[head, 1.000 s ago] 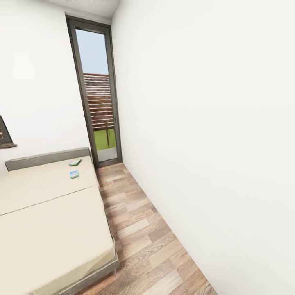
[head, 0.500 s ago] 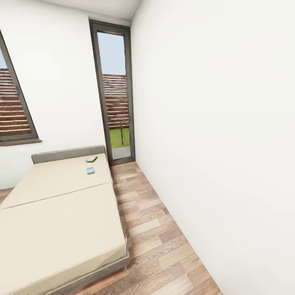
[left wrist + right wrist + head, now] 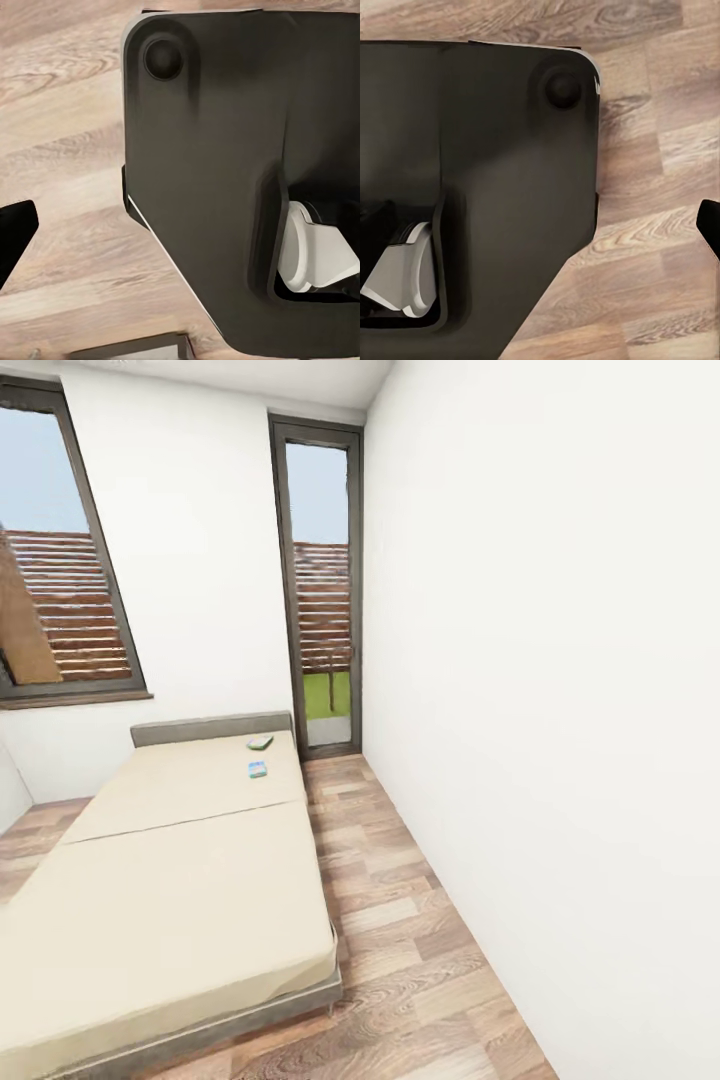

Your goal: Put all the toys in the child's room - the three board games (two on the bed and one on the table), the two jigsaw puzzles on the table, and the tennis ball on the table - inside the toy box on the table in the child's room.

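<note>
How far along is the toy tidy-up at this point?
Nothing looks done yet. Two board games lie on the bed near the headboard, untouched. Nothing is in hand; the wrist views look down at the robot's dark base over the wooden floor. All six toys remain, so collecting seems left entirely.

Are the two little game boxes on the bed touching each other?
Apart. The head view shows beige mattress between the white-and-green board game and the blue board game on the bed.
</note>
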